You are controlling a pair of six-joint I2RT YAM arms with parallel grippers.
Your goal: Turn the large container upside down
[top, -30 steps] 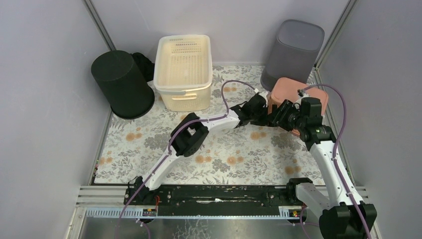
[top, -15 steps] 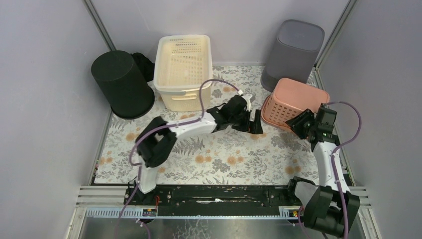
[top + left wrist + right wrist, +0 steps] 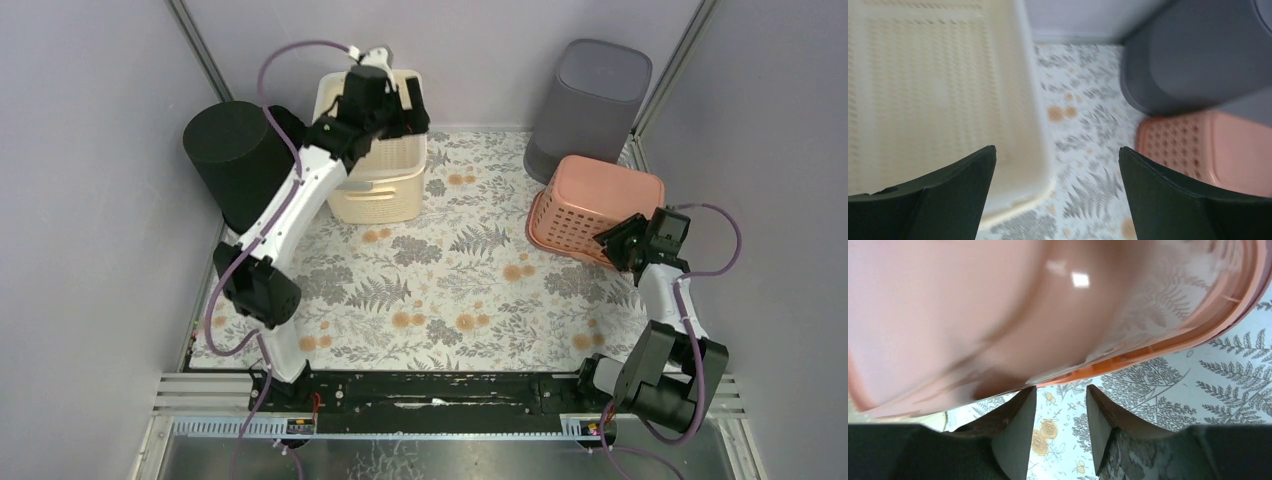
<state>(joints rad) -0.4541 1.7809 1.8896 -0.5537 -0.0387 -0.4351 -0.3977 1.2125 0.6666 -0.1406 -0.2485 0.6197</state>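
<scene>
Cream basket (image 3: 372, 190), upright, long axis running away from the bases: its right rim lay beneath left gripper (image 3: 1057, 150), fingers spread wide, empty; right arm (image 3: 665, 290) well apart.

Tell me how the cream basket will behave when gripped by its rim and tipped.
Probably light for its size: the cream basket has perforated plastic walls and looks empty. Its thin rim may flex under the left gripper, open above it. Flat-bottomed and boxy, it should tip rather than roll, perhaps sliding on the table first.
</scene>
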